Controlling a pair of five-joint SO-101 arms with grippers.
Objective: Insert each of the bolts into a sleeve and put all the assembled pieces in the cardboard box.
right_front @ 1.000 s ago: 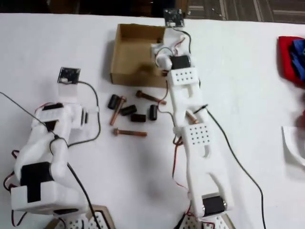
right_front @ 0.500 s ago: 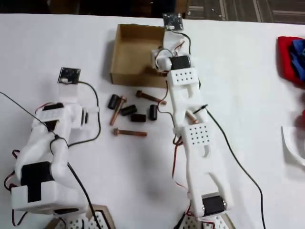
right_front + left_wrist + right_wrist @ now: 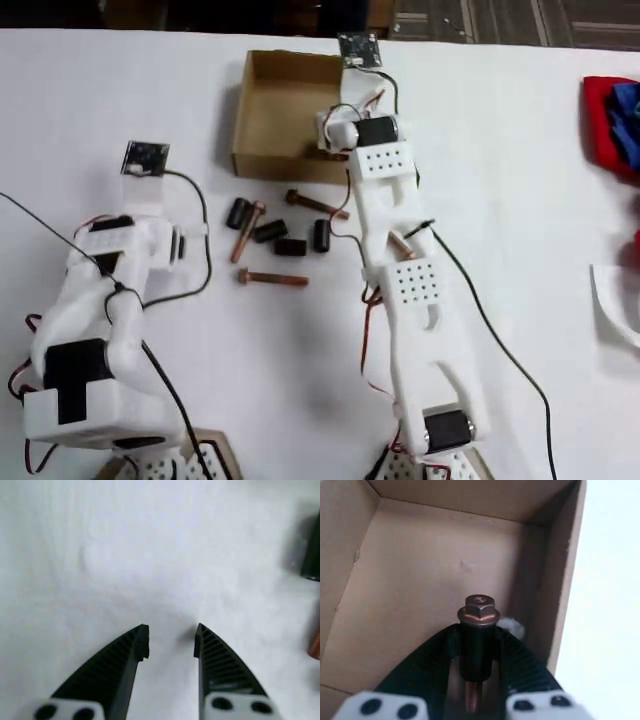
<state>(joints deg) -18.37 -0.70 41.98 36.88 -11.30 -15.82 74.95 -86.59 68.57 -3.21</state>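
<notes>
My right gripper [image 3: 477, 632] is shut on an assembled piece: a black sleeve [image 3: 476, 647] with a copper bolt [image 3: 479, 611] through it, head pointing away. It hangs inside the cardboard box [image 3: 420, 565], near the right wall. In the high view the right arm [image 3: 385, 165] stretches to the box [image 3: 270, 110]. Several black sleeves [image 3: 269, 231] and loose bolts [image 3: 273, 278] lie on the table in front of the box. My left gripper [image 3: 171, 641] is open over bare table, with a sleeve [image 3: 312, 555] and a bolt [image 3: 315, 645] off to one side.
One more bolt [image 3: 402, 243] lies partly under the right arm. A red cloth [image 3: 612, 110] and a white curved object [image 3: 615, 310] sit at the table's right edge. Cables trail from both arms. The left arm [image 3: 110, 270] rests folded at the left.
The right arm's wrist has shifted slightly over the box with the assembled piece still held. The left arm and the loose parts have not moved.
</notes>
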